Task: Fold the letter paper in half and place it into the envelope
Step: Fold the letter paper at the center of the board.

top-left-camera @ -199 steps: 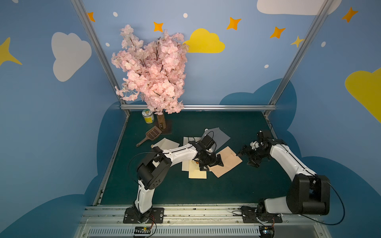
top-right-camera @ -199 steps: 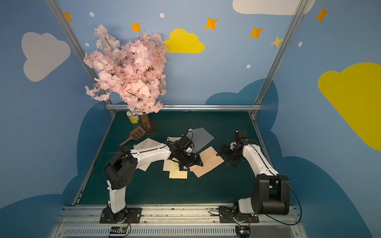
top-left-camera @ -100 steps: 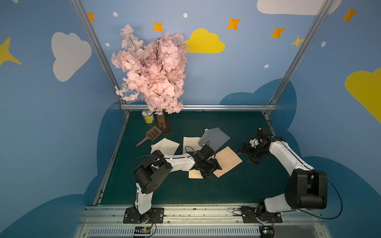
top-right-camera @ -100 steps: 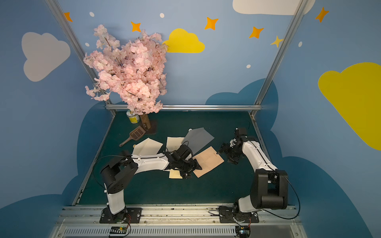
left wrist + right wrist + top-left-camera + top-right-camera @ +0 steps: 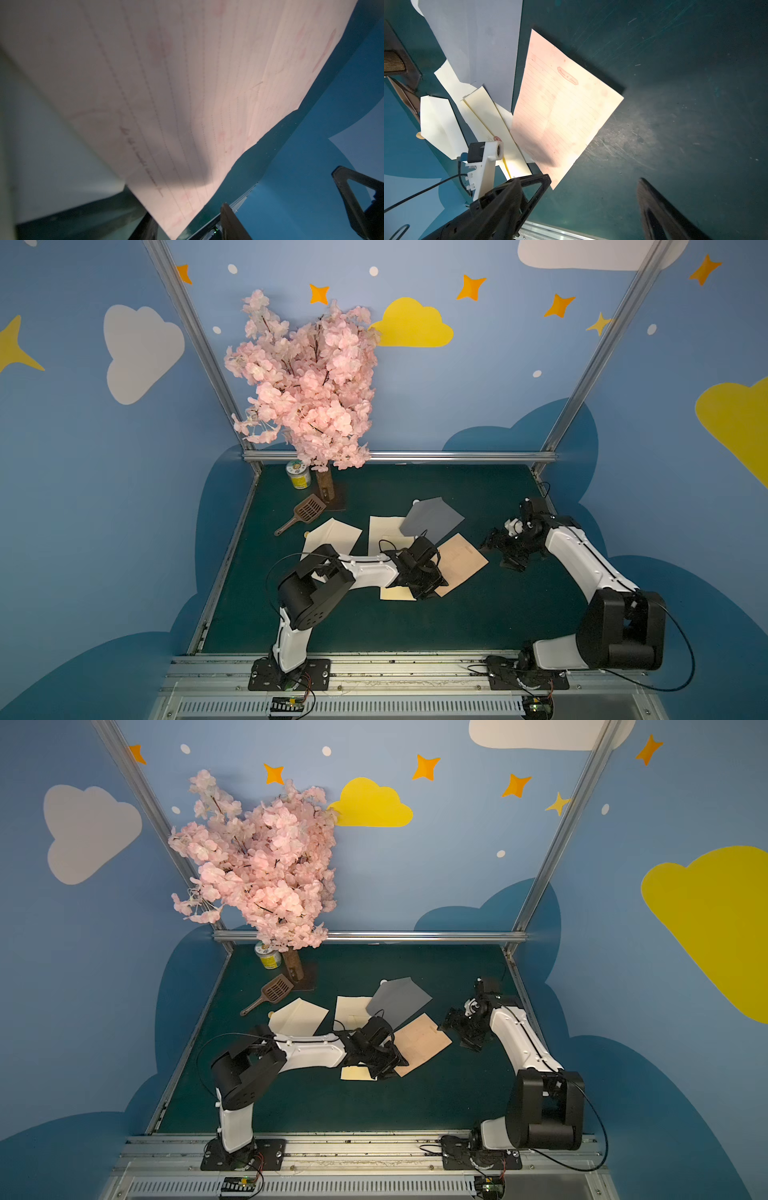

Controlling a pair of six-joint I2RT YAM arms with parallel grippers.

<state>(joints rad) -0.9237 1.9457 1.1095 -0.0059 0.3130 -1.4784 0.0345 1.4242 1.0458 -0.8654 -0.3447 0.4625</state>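
- Left tool (image 5: 188, 226): jaws part-way open, either side of the pink letter paper's (image 5: 461, 558) near corner, not clamped.
- Letter paper: unfolded, mid-counter (image 5: 415, 626), grey envelope (image 5: 432, 517) just beyond.
- Right tool (image 5: 498, 547): wide open, empty, right of the paper.

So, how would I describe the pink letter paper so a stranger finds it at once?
From the blossom tree, come forward to the sheets spread on the table. The letter paper is the one nearest the right arm: the only pinkish, ruled sheet, beside a grey sheet and cream ones.

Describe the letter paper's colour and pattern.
Pale pink letter paper with ruled lines; clearest in the right wrist view.
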